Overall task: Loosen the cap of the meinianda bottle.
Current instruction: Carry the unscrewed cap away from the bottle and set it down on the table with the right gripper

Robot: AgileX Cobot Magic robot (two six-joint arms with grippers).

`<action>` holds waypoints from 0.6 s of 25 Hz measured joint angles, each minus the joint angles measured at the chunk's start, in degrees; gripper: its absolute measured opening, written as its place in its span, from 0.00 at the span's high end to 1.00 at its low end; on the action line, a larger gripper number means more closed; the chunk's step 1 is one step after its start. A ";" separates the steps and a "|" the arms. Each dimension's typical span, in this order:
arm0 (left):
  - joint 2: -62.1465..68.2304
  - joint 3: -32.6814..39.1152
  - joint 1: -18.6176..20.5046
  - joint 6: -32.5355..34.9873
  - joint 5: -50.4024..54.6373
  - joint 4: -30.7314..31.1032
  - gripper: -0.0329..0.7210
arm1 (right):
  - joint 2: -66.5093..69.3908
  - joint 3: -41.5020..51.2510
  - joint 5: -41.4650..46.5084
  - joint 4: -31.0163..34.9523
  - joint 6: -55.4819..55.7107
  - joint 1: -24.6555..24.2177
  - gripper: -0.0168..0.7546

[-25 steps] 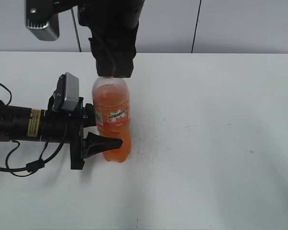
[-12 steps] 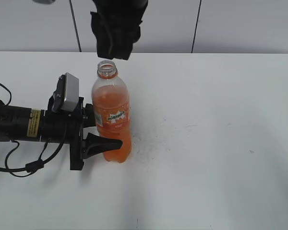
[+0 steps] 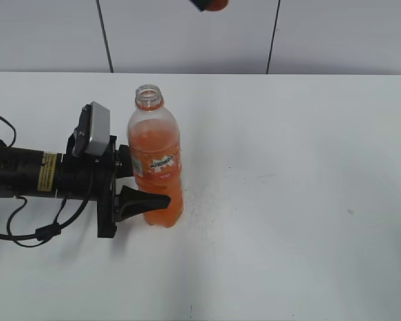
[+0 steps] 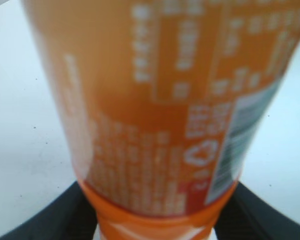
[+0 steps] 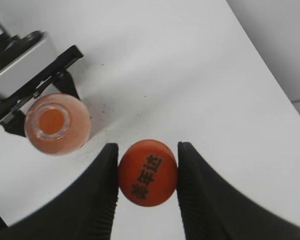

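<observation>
The meinianda bottle point(image 3: 156, 164) stands upright on the white table with its mouth open and no cap on it. It fills the left wrist view point(image 4: 155, 110), and the right wrist view shows it from above point(image 5: 54, 122). My left gripper point(image 3: 135, 184) is shut on the bottle's lower body, a black finger on each side point(image 4: 155, 220). My right gripper point(image 5: 147, 170) is shut on the orange cap point(image 5: 148, 172), held high above the table to the right of the bottle. In the exterior view only a bit of the cap point(image 3: 217, 4) shows at the top edge.
The left arm point(image 3: 33, 175) lies along the table on the left with its grey camera box point(image 3: 95, 128) and a black cable point(image 3: 27, 234). The white table point(image 3: 294, 200) stretches to the right. A panelled wall stands behind.
My right gripper has lifted the cap off the bottle and risen almost out of the exterior view. The bottle's mouth is now open. The left gripper has not moved.
</observation>
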 joint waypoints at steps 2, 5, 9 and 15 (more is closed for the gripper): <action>0.00 0.00 0.00 0.00 0.00 0.06 0.42 | -0.85 0.00 0.00 -0.28 5.54 -2.87 0.63; 0.00 0.00 0.00 0.00 0.00 0.06 0.42 | -1.65 0.00 0.00 -0.53 10.73 -6.70 0.63; 0.00 0.00 0.00 0.00 0.00 0.06 0.42 | -1.97 0.00 0.00 -0.60 15.37 -11.36 0.63; 0.00 0.00 0.00 0.00 0.00 0.11 0.42 | -2.02 3.11 0.00 -0.61 16.95 -18.94 0.63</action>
